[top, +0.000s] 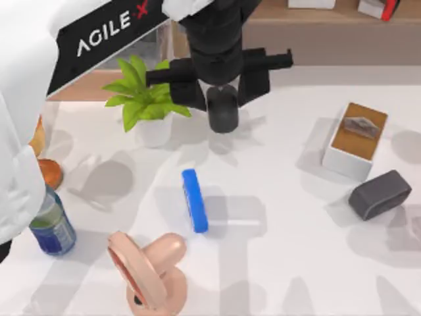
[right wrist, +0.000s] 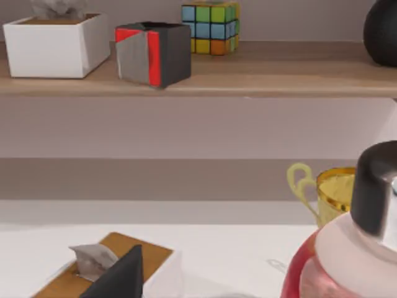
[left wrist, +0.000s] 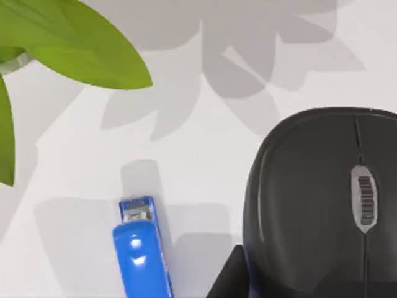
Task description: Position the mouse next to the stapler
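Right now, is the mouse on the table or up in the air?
In the air. The left gripper is shut on the mouse, holding it above the table near the plant, apart from the stapler.

A small green plant [top: 146, 99] in a white pot sits in the upper left of the top view. A blue can [top: 51, 227] stands at the left edge, with an orange thing [top: 49, 172] just above it. A pink dumbbell [top: 150, 268] lies at the bottom. On the right is a white tissue box [top: 355, 141] with a brown top, and a dark grey block [top: 379, 194] lies just below it. In the right wrist view, a shelf [right wrist: 248, 77] at the top holds a colourful cube [right wrist: 211, 20] and a red and grey box [right wrist: 152, 53]. A yellow cup [right wrist: 332, 189] stands at the right.
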Robot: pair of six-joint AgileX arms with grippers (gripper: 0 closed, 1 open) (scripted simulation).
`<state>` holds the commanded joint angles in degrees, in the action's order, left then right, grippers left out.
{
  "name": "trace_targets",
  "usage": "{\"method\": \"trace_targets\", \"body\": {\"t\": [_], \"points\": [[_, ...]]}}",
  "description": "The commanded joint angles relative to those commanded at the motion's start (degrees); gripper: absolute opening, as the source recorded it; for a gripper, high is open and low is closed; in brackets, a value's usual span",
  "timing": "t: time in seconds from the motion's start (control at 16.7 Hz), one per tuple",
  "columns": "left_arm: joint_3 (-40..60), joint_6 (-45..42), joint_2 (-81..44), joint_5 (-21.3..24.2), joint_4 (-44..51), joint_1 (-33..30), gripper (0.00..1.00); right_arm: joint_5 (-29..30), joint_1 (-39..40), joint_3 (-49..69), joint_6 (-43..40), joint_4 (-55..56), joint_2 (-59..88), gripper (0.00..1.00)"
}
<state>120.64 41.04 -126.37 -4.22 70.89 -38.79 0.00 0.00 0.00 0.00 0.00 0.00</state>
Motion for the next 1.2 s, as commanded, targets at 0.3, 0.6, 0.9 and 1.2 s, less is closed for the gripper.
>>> {"method": "trace_targets", "body": {"t": [0.3,0.6,0.9,1.2], "points": [[-5.8,6.3,-5.2,0.1,-4.3,-8.6,0.0,0.0,0.0,0.0,0.0,0.0,0.0,1.0],[-7.9,8.2,-7.5,0.1,-5.8,-11.0,0.0,0.0,0.0,0.0,0.0,0.0,0.0,1.0],[-7.8,8.1,-7.3,0.1,-5.7,-10.7,0.0,0.0,0.0,0.0,0.0,0.0,0.0,1.0],[-7.5,8.1,-6.8,0.0,-6.1,-10.8,0.0,0.0,0.0,0.0,0.0,0.0,0.0,1.0]]}}
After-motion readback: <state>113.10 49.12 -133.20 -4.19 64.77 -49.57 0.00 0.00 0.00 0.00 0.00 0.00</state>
